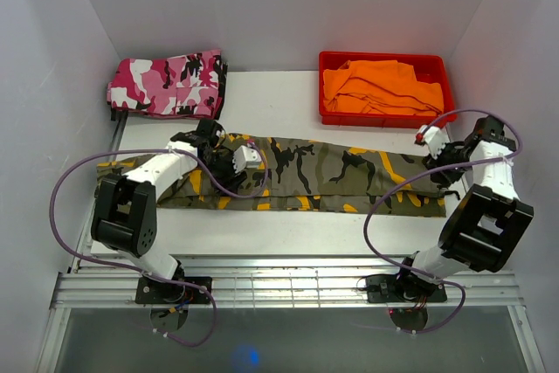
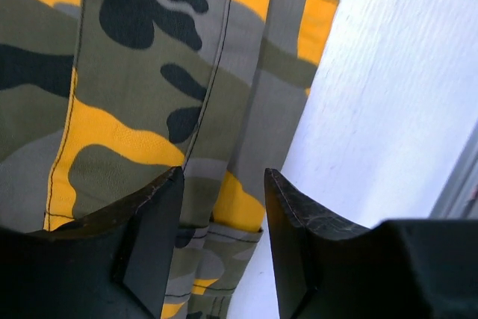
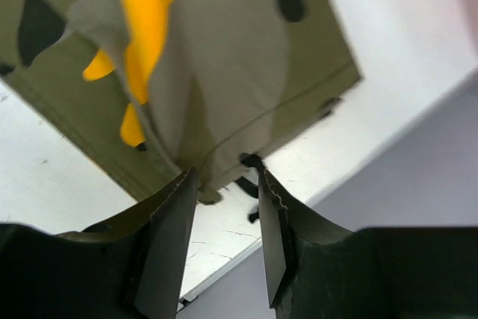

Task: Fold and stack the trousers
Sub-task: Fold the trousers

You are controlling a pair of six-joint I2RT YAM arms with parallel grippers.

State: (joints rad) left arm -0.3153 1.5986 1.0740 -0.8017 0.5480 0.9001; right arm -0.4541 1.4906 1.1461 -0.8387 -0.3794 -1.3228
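1. The right gripper (image 3: pixel 222 169) sits at the right end of the trousers (image 1: pixel 332 172). Its fingers are apart above the cloth, so it is not pinching that end.
2. The left gripper (image 2: pixel 222 177) has its jaws apart, hanging over a hemmed edge of the trousers with flat cloth showing in the gap. Nothing is gripped there.
3. The trousers lie flat on the table (image 1: pixel 288 233) as one long narrow strip. The long axis runs left to right, from beside the left arm to the right arm's wrist.
4. The left gripper (image 1: pixel 247 161) stands over the left part of the strip, with some cloth reaching further left under its arm. The right gripper (image 1: pixel 437 166) is the one at an actual end.
5. In my judgement, the next fold turns on carrying the right end leftward along that axis, over the middle.
6. Room: bare table lies along the near edge of the strip, and a band lies on its far side.
7. The red tray (image 1: pixel 384 120) with the orange garment (image 1: pixel 380 85) sits just beyond the far right end, so a high arc must stay clear of it.
8. The pink camouflage trousers (image 1: pixel 166 85) lie in the far left corner, apart from the strip.
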